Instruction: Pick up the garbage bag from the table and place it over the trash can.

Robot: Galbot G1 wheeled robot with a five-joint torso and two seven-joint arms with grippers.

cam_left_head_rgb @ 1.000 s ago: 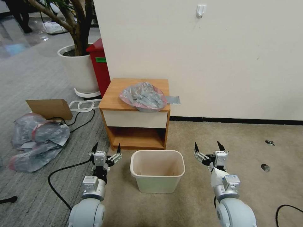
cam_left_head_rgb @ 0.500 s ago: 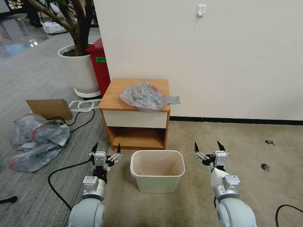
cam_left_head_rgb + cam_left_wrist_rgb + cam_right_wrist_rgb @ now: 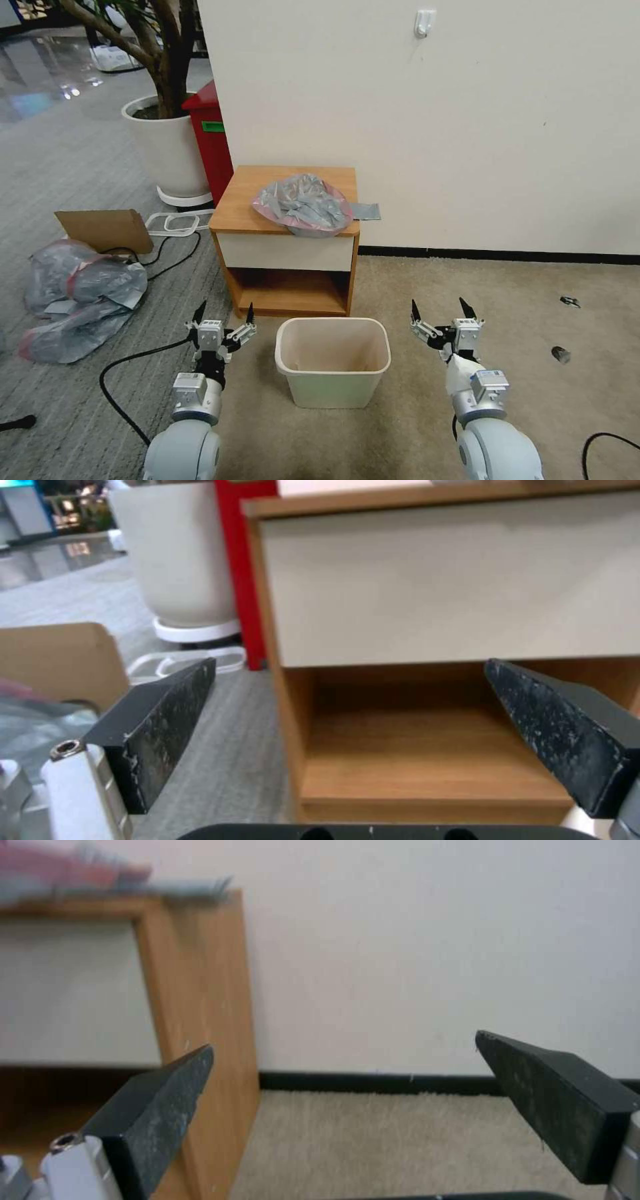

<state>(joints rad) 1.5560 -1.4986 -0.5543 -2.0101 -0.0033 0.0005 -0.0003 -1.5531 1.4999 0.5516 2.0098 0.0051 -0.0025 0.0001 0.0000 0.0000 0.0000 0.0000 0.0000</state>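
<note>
Nearest the robot, both arms were held low over the carpet, one on each side of the trash can (image 3: 333,360). The left gripper (image 3: 225,313) hovered just left of the can's rim with its fingers spread wide and nothing between them. In the left wrist view the two dark fingers (image 3: 160,720) framed the lower shelf of the table (image 3: 427,580), confirming an open, empty claw. The right gripper (image 3: 439,309) hovered just right of the can at about the same height, likewise spread wide and empty. In the right wrist view its fingers (image 3: 157,1100) framed the table's right side panel and the black skirting at the foot of the wall (image 3: 427,940).

The trash can stood upright on the carpet between the grippers, with no liner in it. A black cable (image 3: 117,387) ran across the floor beside the left arm.

Directly behind the can stood the table, its white drawer front facing the robot. The garbage bag (image 3: 303,203) lay crumpled on the table top, toward the right front corner, with its pink-red rim band slightly overhanging the front edge. It was well apart from both grippers.

To the left, on the grey floor, lay a heap of grey bags (image 3: 77,297) and a piece of cardboard (image 3: 103,230). Farther back, a red bin (image 3: 212,143) stood beside the table, with a white plant pot (image 3: 167,150) beyond it.
</note>
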